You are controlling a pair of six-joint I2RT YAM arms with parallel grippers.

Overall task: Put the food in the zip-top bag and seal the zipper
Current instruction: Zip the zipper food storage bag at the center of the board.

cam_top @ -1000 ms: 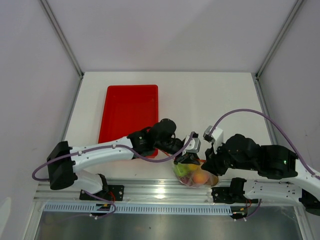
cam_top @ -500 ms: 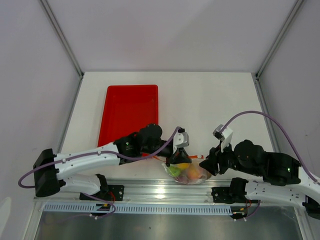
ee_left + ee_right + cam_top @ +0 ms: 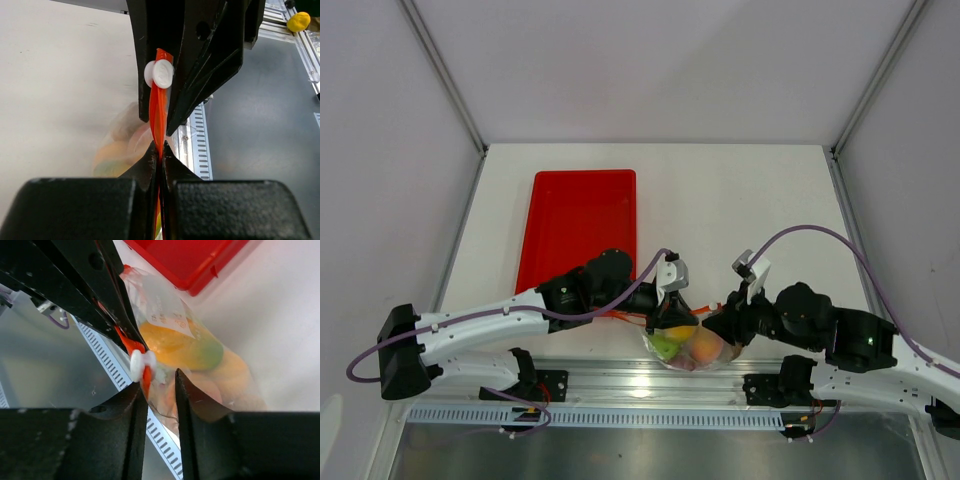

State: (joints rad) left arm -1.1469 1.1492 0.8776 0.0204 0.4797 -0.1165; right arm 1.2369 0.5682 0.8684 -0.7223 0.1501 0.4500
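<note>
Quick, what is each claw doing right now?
Left gripper: shut on the thin orange-red plastic zipper strip.
Right gripper: open, jaws apart, gripping nothing.

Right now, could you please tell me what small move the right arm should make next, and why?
Probably close the right fingers on the white round slider: it sits right at their tips, they stand apart, and the left fingers pinch the thin orange-red zipper strip beside it.

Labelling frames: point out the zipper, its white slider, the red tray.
zipper [image 3: 158,115], left wrist view, orange strip's middle.
white slider [image 3: 136,364], right wrist view, round face.
red tray [image 3: 578,225], top view, bare floor.
</note>
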